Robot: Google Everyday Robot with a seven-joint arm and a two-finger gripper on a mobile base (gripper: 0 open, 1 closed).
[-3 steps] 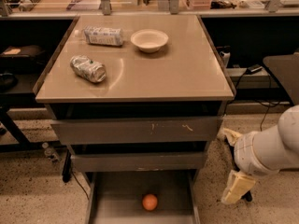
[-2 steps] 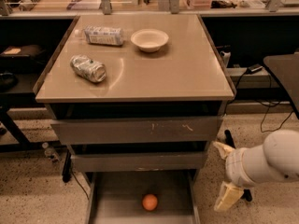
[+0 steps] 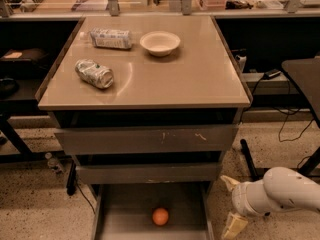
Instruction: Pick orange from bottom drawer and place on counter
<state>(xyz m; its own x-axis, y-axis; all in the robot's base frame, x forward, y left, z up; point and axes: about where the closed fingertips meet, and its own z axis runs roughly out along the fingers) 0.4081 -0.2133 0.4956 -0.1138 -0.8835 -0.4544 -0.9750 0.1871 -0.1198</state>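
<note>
The orange (image 3: 160, 216) lies on the flat grey floor of the open bottom drawer (image 3: 125, 211), near its middle. The tan counter (image 3: 190, 79) tops the grey cabinet above it. My gripper (image 3: 231, 205) is at the lower right, just outside the drawer's right wall and to the right of the orange. Its two cream fingers (image 3: 234, 226) stand spread apart with nothing between them. The white arm runs off the right edge.
On the counter lie a crushed silver can (image 3: 94, 73), a plastic bottle (image 3: 111, 38) and a white bowl (image 3: 160, 43). Two wider grey drawers (image 3: 150, 140) sit above the bottom one. Cables and a black table leg (image 3: 305, 165) stand to the right.
My arm and gripper have moved down and to the left, closer to the bottom drawer's right side. The orange has not moved.
</note>
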